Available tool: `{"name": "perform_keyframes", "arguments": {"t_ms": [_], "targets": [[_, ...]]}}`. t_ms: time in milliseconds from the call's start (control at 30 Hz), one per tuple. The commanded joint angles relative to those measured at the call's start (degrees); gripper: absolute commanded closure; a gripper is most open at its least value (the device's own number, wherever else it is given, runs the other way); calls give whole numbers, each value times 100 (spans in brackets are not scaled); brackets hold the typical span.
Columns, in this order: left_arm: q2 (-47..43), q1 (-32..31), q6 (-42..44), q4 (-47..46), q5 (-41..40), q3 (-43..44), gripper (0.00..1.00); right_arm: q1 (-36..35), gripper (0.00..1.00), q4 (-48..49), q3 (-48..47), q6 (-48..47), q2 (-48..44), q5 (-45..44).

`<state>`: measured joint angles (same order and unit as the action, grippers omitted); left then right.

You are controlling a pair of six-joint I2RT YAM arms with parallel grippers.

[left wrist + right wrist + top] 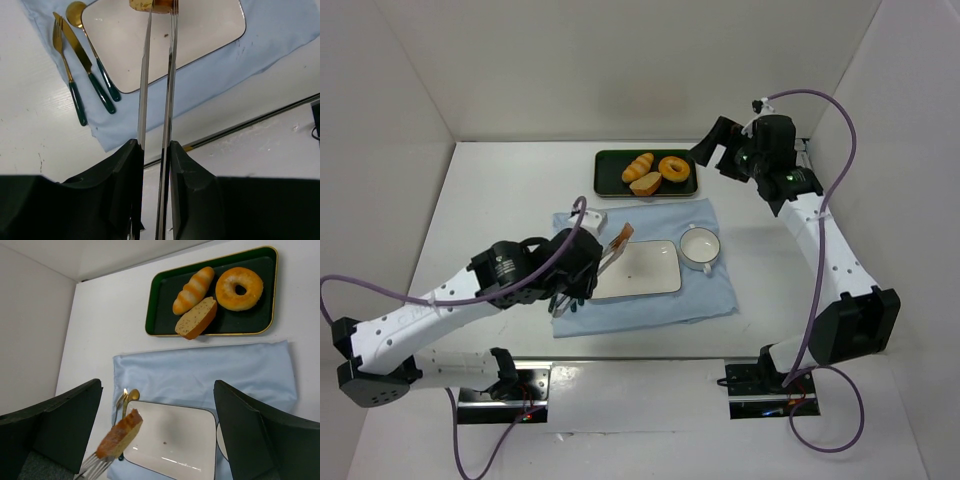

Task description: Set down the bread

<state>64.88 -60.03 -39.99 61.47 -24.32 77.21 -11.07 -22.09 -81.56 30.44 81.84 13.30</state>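
Observation:
The bread (623,235) is a golden-brown slice with a darker crust. It hangs pinched in the tips of metal tongs (159,80) over the left end of the white rectangular plate (645,270). My left gripper (156,150) is shut on the tongs' two long blades. In the left wrist view only the bread's (152,4) lower edge shows at the top. The right wrist view shows the bread (120,434) tilted above the plate's (175,440) left edge. My right gripper (159,430) hovers high over the table, open, with nothing between its fingers.
The plate lies on a light blue cloth (650,305). A gold fork (67,70), knife (86,65) and spoon (76,11) lie left of it and a white cup (700,246) right. A dark green tray (160,300) at the back holds a striped roll (194,290), a doughnut (239,287) and a cut loaf piece (196,319).

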Motion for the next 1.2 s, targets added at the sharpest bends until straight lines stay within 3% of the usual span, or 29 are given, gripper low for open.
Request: {"name": "perform_keyframes", "arguments": {"t_ms": [0, 533, 1167], "targets": [[182, -131, -10, -214, 59, -101, 58, 35, 0, -94, -255, -11, -353, -38], [394, -720, 447, 85, -2103, -1164, 58, 35, 0, -402, -35, -11, -915, -91], [1421, -1195, 634, 487, -505, -734, 58, 35, 0, -183, 17, 199, -802, 76]]}}
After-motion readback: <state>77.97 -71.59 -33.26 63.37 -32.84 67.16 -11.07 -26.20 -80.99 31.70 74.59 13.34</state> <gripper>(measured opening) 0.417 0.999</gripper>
